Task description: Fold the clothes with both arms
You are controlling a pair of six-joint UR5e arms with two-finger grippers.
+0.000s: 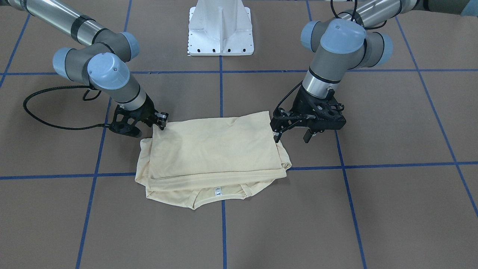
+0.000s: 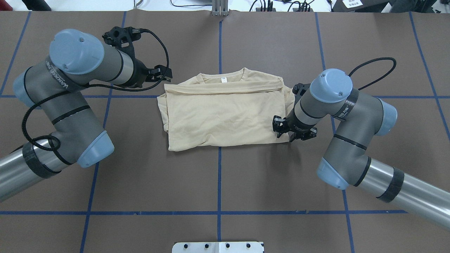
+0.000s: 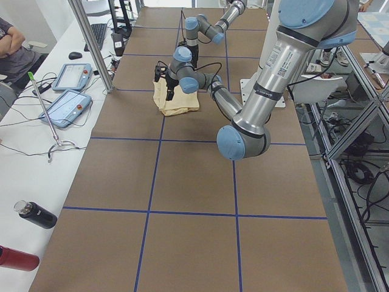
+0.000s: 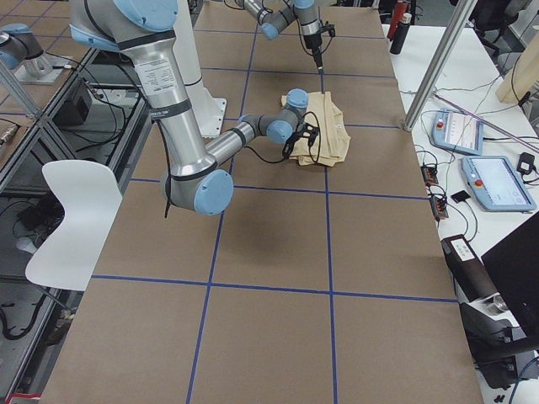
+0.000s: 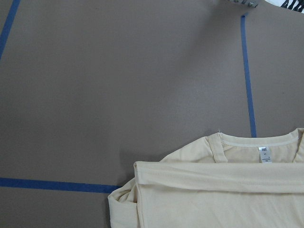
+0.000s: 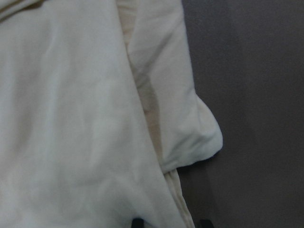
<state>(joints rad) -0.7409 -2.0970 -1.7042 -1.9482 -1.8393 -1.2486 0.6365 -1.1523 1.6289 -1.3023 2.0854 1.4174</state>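
Flat on the table: shirt

Six views of one scene. One camera sits across the table, facing the white base and looking steeply down. One looks down from the opposite side, with the base at its lower edge. Two stand far back at the table's ends, looking along it. Two wrist cameras hang closer: the left over one end of the shirt and bare table, the right almost against a folded corner. All six share the shirt.
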